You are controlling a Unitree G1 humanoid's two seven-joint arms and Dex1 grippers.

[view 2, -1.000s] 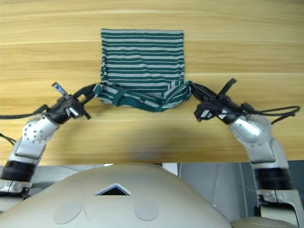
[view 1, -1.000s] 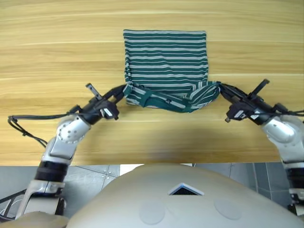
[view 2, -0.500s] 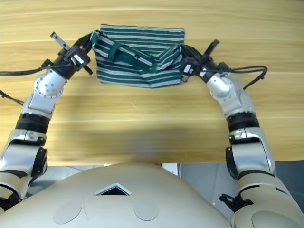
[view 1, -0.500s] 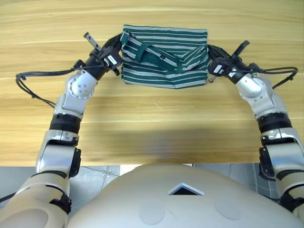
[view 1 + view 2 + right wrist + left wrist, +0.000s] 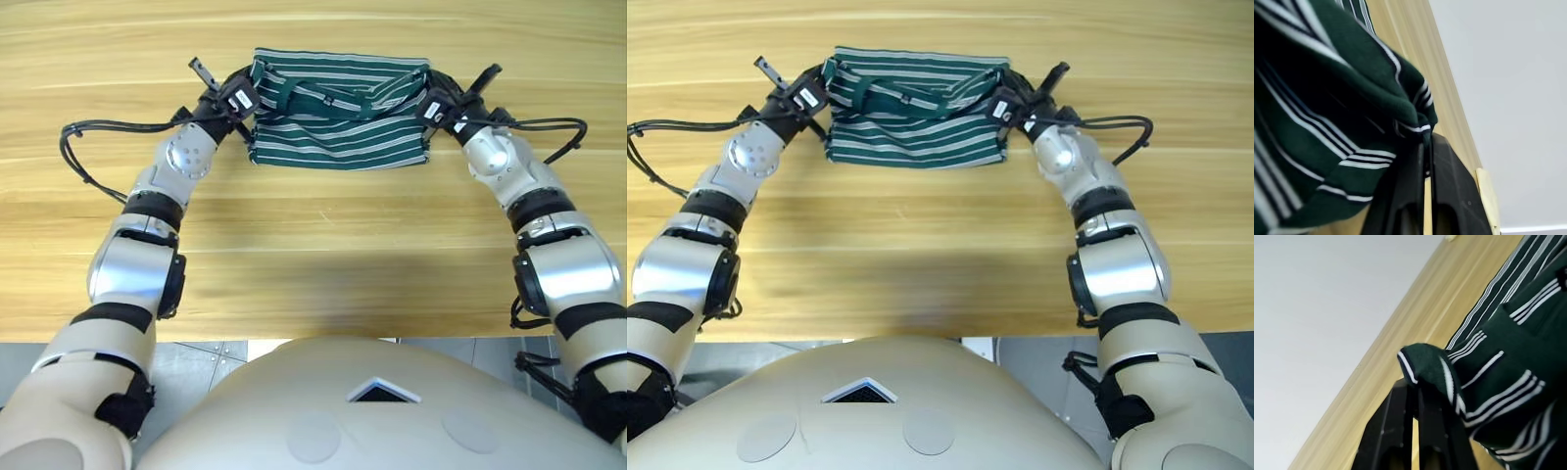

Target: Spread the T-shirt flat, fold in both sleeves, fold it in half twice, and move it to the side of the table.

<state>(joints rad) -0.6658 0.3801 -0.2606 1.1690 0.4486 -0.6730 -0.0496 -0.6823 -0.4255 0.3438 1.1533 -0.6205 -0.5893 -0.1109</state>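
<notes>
Left hand (image 5: pixel 247 93) is clamped shut on one corner of the striped T-shirt (image 5: pixel 338 142), and the right hand (image 5: pixel 427 96) is closed on the opposite corner. The T-shirt lies folded toward the far side of the wooden surface (image 5: pixel 313 245), its gripped edge stretched between both hands.

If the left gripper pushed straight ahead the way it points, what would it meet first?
The T-shirt it is clamping: the left gripper points over its far corner. Beyond that, probably bare table.
</notes>
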